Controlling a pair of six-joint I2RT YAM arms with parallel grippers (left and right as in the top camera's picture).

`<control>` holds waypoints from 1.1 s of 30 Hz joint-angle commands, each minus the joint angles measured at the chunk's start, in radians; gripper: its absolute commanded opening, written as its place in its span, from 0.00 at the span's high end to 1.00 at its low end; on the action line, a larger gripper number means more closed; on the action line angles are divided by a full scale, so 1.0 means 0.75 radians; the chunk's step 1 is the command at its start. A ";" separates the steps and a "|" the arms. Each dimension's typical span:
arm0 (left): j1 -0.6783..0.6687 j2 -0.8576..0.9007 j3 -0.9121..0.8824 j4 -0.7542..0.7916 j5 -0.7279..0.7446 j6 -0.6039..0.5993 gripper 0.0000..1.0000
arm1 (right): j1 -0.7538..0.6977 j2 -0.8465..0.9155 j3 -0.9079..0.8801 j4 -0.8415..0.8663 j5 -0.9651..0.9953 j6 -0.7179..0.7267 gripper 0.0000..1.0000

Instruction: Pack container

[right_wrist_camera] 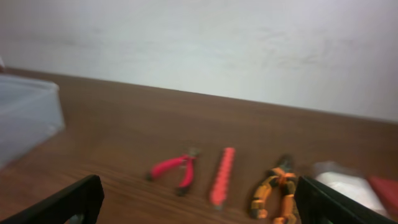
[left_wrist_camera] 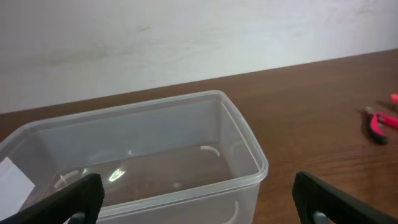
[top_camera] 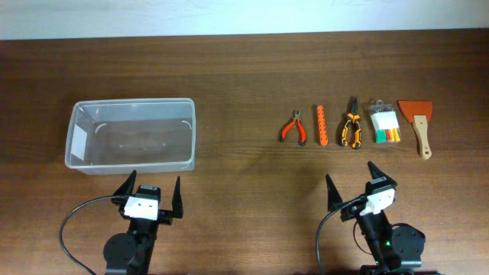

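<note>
The clear plastic container (top_camera: pixel 131 134) sits empty at the left of the table and fills the left wrist view (left_wrist_camera: pixel 134 155). To the right lie, in a row, small red pliers (top_camera: pixel 293 128), an orange strip tool (top_camera: pixel 322 125), orange-black pliers (top_camera: pixel 351 130), a clear packet with coloured pieces (top_camera: pixel 384 124) and an orange scraper with wooden handle (top_camera: pixel 417 124). My left gripper (top_camera: pixel 149 194) is open and empty just in front of the container. My right gripper (top_camera: pixel 357 186) is open and empty in front of the tools (right_wrist_camera: pixel 222 174).
The container carries a white label (top_camera: pixel 78 140) on its left wall. The wooden table (top_camera: pixel 244 69) runs back to a white wall (left_wrist_camera: pixel 186 37). Black cables trail from both grippers at the front edge.
</note>
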 commanded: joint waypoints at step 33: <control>0.398 1.113 1.420 -0.519 -0.306 0.141 0.01 | -0.001 1.674 1.856 -1.084 -0.235 0.143 0.01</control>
